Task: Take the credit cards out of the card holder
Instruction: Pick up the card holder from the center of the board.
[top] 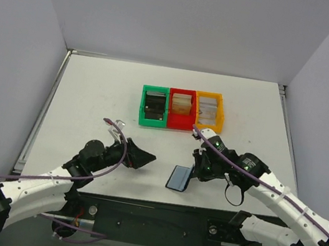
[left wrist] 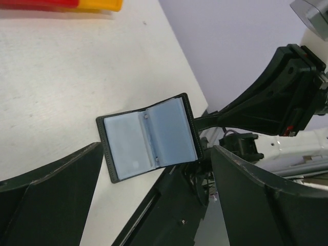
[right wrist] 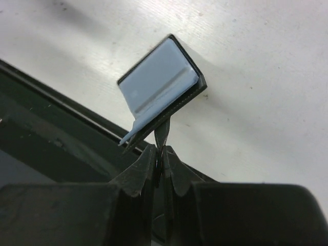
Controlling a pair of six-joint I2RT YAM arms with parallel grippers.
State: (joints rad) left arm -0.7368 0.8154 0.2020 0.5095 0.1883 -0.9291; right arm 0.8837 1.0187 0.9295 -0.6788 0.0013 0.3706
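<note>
A white desk [top: 95, 86] with pale walls on three sides carries three coloured bins [top: 179, 123] in a row, well beyond the holder [top: 178, 178]. The holder, a black bifold, hangs spread open with its grey-blue pockets showing, a little in from the desk's near edge, both leaves over the desk. Whether it touches the desk is unclear. The right hand [right wrist: 161, 149], just right of the holder, is pinched tight on a thin black edge of it. The left hand [top: 144, 155], just left of the holder, gapes fully wide and carries nothing. The cards cannot be told apart from the pockets. The likely trouble: the pinch is narrow and on an edge, so a tug or nudge from the left hand could swing or slip the holder loose, and it would drop onto the desk. Bare desk lies beyond and left of the holder; on its near side there is almost no room.
</note>
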